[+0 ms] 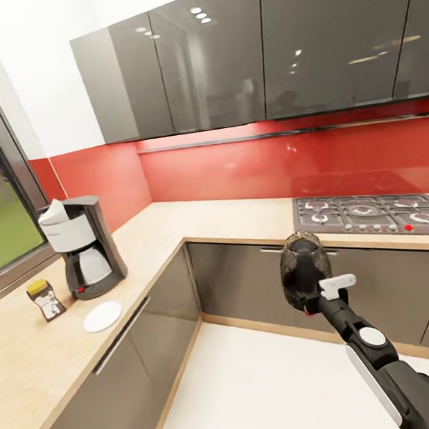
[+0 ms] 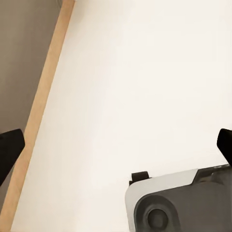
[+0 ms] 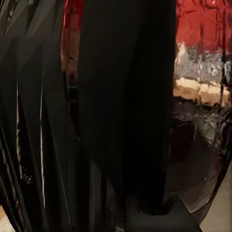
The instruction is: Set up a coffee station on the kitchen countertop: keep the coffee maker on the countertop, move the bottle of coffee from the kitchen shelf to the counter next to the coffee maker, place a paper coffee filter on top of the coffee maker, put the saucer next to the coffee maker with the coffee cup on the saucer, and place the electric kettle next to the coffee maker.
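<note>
Right tool (image 1: 311, 290) is clamped on the black handle of the electric kettle (image 1: 300, 268), holding it in the air above the floor (image 1: 275, 401), in front of the grey cabinet fronts and clear of the table (image 1: 29, 360). Left tool (image 2: 116, 145) hangs over that pale floor with its dark fingertips (image 2: 8, 150) spread wide and nothing between them. Near the table's window edge stands the coffee maker (image 1: 83, 246); the bottle of coffee (image 1: 45, 299) and the saucer (image 1: 102, 316) sit just beside it.
</note>
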Robot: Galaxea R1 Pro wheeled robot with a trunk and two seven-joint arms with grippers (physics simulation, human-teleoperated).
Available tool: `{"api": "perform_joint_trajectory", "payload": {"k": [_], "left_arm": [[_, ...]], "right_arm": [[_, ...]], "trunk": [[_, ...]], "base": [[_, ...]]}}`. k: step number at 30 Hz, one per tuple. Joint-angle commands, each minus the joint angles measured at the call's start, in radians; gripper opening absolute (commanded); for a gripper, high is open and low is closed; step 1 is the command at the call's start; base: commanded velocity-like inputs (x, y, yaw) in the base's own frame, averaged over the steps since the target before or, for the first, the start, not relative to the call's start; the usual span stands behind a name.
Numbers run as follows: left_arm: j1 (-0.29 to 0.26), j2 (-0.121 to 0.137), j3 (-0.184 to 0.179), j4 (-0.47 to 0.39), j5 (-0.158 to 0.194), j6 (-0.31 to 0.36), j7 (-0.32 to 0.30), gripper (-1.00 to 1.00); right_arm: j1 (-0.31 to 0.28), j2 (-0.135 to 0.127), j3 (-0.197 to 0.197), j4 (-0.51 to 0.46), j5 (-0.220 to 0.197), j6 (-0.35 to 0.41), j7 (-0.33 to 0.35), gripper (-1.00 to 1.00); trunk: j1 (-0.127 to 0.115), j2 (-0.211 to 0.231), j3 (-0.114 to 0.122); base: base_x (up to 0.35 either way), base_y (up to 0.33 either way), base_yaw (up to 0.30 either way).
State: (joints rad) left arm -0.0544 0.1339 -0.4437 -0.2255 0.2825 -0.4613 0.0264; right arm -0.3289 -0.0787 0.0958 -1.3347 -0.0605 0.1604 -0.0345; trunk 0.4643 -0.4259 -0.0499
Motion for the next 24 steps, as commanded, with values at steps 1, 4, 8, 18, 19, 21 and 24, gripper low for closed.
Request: {"api": "perform_joint_trajectory", "payload": {"k": [1, 4, 8, 18, 19, 21, 24], "left_arm": [[-0.001, 0.001, -0.008, 0.0, 0.008, -0.005, 0.003, 1.0], [-0.001, 0.003, -0.007, -0.001, 0.011, -0.008, 0.004, 1.0], [-0.001, 0.007, -0.005, -0.001, 0.047, -0.007, 0.004, 1.0], [-0.001, 0.006, -0.006, 0.0, 0.095, -0.008, 0.003, 1.0], [0.0, 0.007, -0.006, 0.001, 0.095, -0.008, 0.003, 1.0], [0.0, 0.006, -0.006, 0.001, 0.095, -0.008, 0.003, 1.0], [0.001, 0.006, -0.007, 0.001, 0.092, -0.008, 0.003, 1.0]], "right_arm": [[-0.001, -0.001, 0.002, -0.002, -0.005, 0.005, -0.004, -1.0], [-0.001, -0.001, 0.001, -0.003, -0.005, 0.005, -0.004, -1.0], [-0.001, -0.001, 0.002, -0.003, -0.005, 0.003, -0.004, -1.0], [-0.001, -0.001, 0.002, -0.005, -0.007, 0.002, -0.004, -1.0], [-0.001, -0.001, 0.002, -0.004, -0.007, 0.002, -0.004, -1.0], [-0.001, -0.001, 0.002, -0.005, -0.007, 0.002, -0.005, -1.0], [-0.001, -0.001, 0.001, -0.005, -0.007, -0.014, -0.005, -1.0]], "trunk": [[0.001, -0.002, -0.002], [0.001, -0.002, -0.002], [0.001, -0.002, -0.002], [0.001, -0.002, -0.002], [0.001, -0.002, -0.002], [0.001, -0.002, -0.002], [0.001, -0.002, -0.002]], "base": [[0.264, -0.234, 0.0], [0.266, -0.234, 0.0], [0.266, -0.233, 0.0], [0.266, -0.234, 0.0], [0.266, -0.234, 0.0], [0.266, -0.234, 0.0], [0.266, -0.233, 0.0]]}}
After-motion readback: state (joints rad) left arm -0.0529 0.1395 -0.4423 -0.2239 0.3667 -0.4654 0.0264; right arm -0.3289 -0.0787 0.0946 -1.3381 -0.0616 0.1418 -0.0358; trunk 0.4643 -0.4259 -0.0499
